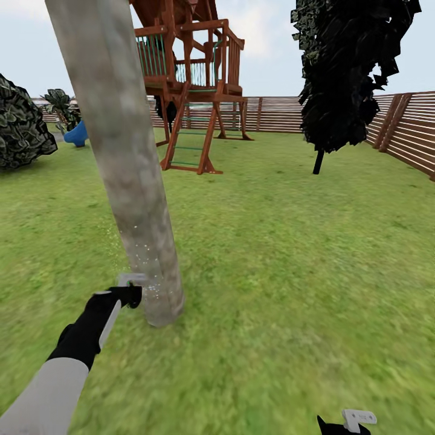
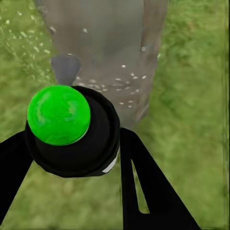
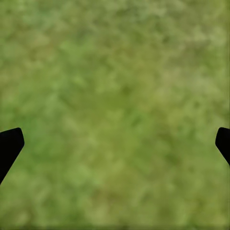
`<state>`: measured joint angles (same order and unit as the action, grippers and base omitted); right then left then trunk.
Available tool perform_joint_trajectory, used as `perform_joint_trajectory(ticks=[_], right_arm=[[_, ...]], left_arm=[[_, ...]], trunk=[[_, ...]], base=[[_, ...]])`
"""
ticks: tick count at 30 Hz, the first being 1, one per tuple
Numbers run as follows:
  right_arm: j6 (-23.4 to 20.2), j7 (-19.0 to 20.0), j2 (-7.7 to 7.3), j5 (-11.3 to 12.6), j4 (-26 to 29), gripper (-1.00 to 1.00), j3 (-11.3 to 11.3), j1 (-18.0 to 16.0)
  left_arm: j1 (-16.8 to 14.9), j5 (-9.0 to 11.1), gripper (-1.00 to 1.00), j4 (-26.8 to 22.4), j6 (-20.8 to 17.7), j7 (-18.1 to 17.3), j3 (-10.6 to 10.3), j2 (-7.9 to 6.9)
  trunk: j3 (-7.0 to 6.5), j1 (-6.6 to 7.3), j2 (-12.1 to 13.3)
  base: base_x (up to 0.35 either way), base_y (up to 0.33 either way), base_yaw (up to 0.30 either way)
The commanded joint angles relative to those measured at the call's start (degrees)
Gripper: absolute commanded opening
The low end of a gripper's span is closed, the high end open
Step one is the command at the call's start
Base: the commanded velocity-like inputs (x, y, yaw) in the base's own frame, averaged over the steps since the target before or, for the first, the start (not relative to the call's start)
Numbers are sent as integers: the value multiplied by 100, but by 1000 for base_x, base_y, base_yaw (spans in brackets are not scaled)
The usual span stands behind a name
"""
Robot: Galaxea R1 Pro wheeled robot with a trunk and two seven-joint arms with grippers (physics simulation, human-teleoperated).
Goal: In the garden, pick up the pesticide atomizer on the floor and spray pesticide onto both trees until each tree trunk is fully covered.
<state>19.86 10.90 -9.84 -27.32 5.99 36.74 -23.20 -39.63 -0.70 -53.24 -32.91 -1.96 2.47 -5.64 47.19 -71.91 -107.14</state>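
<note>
The left gripper [image 1: 132,291] is clamped on the pesticide atomizer [image 2: 72,132], a dark round body with a bright green cap in the left wrist view, held low and just beside the base of the near tree trunk [image 1: 121,151]. White specks of pesticide [image 2: 122,86] dot the lower bark (a few drift over the lawn [image 1: 290,254] beside it). The second tree [image 1: 347,66] stands well apart near the fence [image 1: 411,130]. The right gripper [image 3: 115,143] hangs over bare grass, fingertips spread wide
</note>
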Motion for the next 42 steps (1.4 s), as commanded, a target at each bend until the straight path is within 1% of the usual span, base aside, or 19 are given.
perform_joint_trajectory(ticks=[1, 4, 5, 9, 11, 12, 15, 18, 20, 21, 23, 25, 26, 29, 31, 32, 36, 38, 42], right_arm=[[0, 0, 0, -1, 2, 100, 0, 0], [0, 0, 0, 0, 6, 100, 0, 0], [0, 0, 0, -1, 2, 100, 0, 0], [0, 0, 0, -1, 2, 100, 0, 0], [0, 0, 1, -1, -1, 100, 0, 0], [0, 0, 0, -1, -1, 100, 0, 0], [0, 0, 1, -1, -1, 100, 0, 0], [0, 0, 2, -1, -1, 100, 0, 0], [0, 0, 2, -1, -1, 100, 0, 0], [0, 0, 1, -1, -1, 100, 0, 0], [0, 0, 0, -1, -1, 100, 0, 0], [0, 0, 0, -1, -1, 100, 0, 0], [0, 0, 1, -1, -1, 100, 0, 0], [0, 0, 4, -1, -1, 100, 0, 0], [0, 0, 0, -1, -1, 100, 0, 0], [0, 0, 1, -1, -1, 100, 0, 0], [0, 0, 0, -1, -1, 100, 0, 0], [0, 0, 0, -1, -1, 100, 0, 0], [0, 0, 1, -1, -1, 100, 0, 0]], left_arm=[[-1, -23, -100, -7, -11, 2, -207, 9], [-1, 11, -100, -97, -69, 2, -360, 70], [-1, 15, -100, -213, -236, -2, -384, 100], [-1, 17, -100, -806, -675, -6, -331, 66], [-9, 22, -100, -949, -805, -6, 123, -78], [-14, 24, -100, -965, -845, -6, 159, -83], [-11, 12, -100, -1193, -962, -6, 110, -8], [-18, 31, -100, -1615, -1432, -6, -210, 10], [-18, 35, -100, -2044, -1872, -6, -264, 6], [-19, 33, -100, -2089, -1916, -6, -250, -27], [-25, 19, -100, -2114, -1944, -6, -138, -68], [-26, 29, -100, -2119, -1967, -11, 203, -108], [-21, 32, -100, -2125, -1971, -13, 220, -105], [-43, 34, -100, -2254, -2179, -15, 127, -39], [-83, 35, -100, -2542, -2432, -11, -153, -19], [-92, 35, -100, -2589, -2452, -9, -191, -19], [-135, -9, -100, -2723, -2480, -6, -170, -144], [-174, 0, -100, -2763, -2483, -6, -159, -293], [-110, 13, -100, -2707, -2448, -5, -193, -307]], trunk=[[0, 0, 0], [0, 0, 0], [0, 0, 0], [0, 0, 0], [0, 0, 0], [0, 0, 0], [0, 0, 0], [0, 0, 0], [0, 0, 0], [0, 0, 0], [0, 0, 0], [0, 0, 0], [0, 0, 0], [0, 0, 0], [0, 0, 0], [0, 0, 0], [0, 0, 0], [0, 0, 0], [0, 0, 0]], base=[[0, 0, 0], [0, 0, 0], [0, 0, 0], [0, 0, 0], [0, 0, 0], [0, 0, 0], [0, 0, 0], [0, 0, 0], [0, 0, 0], [0, 0, 0], [0, 0, 0], [0, 0, 0], [0, 0, 0], [0, 0, 0], [0, 0, 0], [0, 0, 0], [0, 0, 0], [0, 0, 0], [0, 0, 0]])
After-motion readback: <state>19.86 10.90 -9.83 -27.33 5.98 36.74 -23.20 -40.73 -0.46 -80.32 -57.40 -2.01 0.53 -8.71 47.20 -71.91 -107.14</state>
